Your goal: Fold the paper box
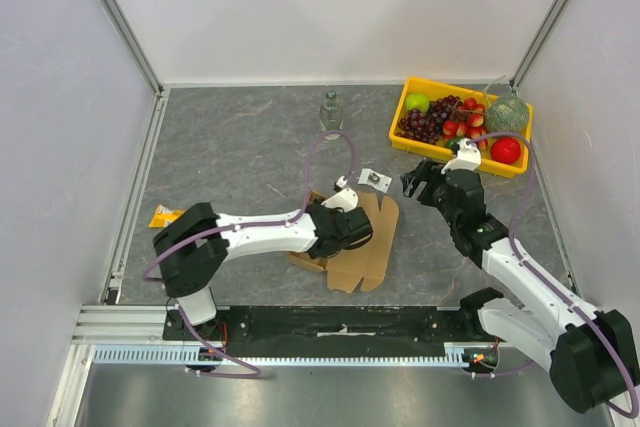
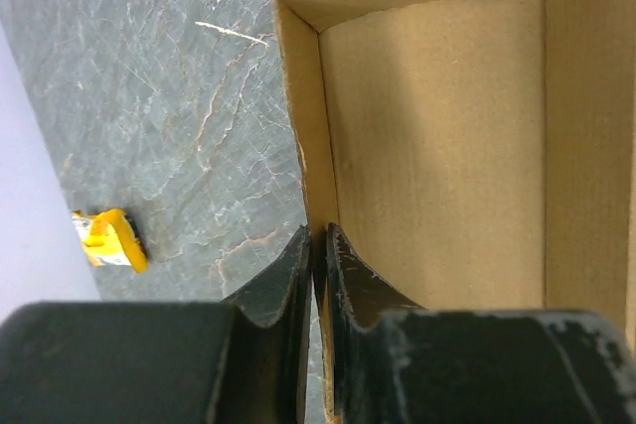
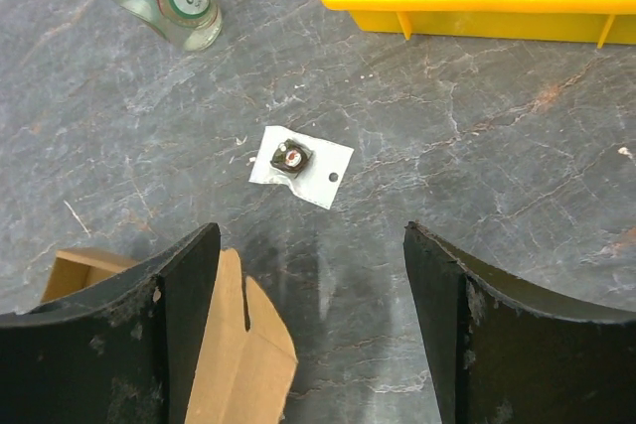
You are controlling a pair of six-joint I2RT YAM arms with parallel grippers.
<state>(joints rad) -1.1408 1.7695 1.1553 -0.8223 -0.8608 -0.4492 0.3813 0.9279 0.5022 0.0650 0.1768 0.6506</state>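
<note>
The brown cardboard paper box (image 1: 365, 242) lies half formed at the table's near middle, its lid flaps spread flat toward the right. My left gripper (image 1: 345, 227) is shut on the box's raised side wall (image 2: 303, 136); the wall edge runs between the two fingertips (image 2: 316, 245), and the box's open inside (image 2: 437, 146) lies to the right. My right gripper (image 1: 420, 185) is open and empty, hovering over bare table just right of the box; a slotted flap (image 3: 234, 345) shows by its left finger (image 3: 179, 325).
A yellow tray (image 1: 465, 127) of fruit stands at the back right. A glass bottle (image 1: 331, 109) stands at the back middle. A small white packet (image 1: 375, 179) lies between bottle and box. A yellow item (image 1: 165, 215) lies at the left.
</note>
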